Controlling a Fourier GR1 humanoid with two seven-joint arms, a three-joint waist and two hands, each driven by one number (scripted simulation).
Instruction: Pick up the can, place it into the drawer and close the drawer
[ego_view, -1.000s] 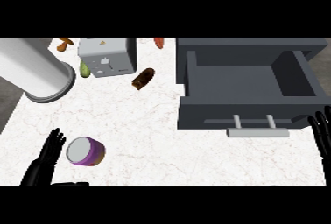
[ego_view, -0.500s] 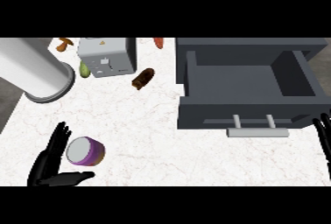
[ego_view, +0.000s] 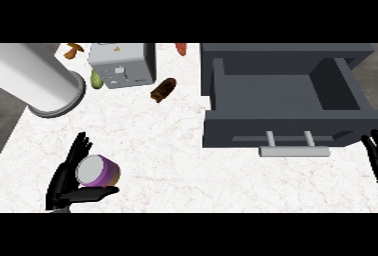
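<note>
A short purple can (ego_view: 99, 171) with a pale grey top lies on the marble counter at the lower left. My left hand (ego_view: 65, 180) is right beside it, straight fingers along its left side and the thumb under its near side, open. The dark grey drawer (ego_view: 284, 131) stands pulled open at the right, nothing visible inside, its light handle (ego_view: 294, 151) facing me. Only the fingertips of my right hand (ego_view: 370, 150) show at the right edge, near the drawer's front corner, fingers straight.
A large white cylinder (ego_view: 37, 80) lies at the upper left. Behind it stand a grey toaster-like box (ego_view: 122, 65), a brown oblong item (ego_view: 163, 89), a green piece (ego_view: 96, 79) and orange bits (ego_view: 181, 48) along the back edge.
My left hand has moved in to the can, and its thumb has swung under the can's near side. The right hand has slid further toward the right edge.
</note>
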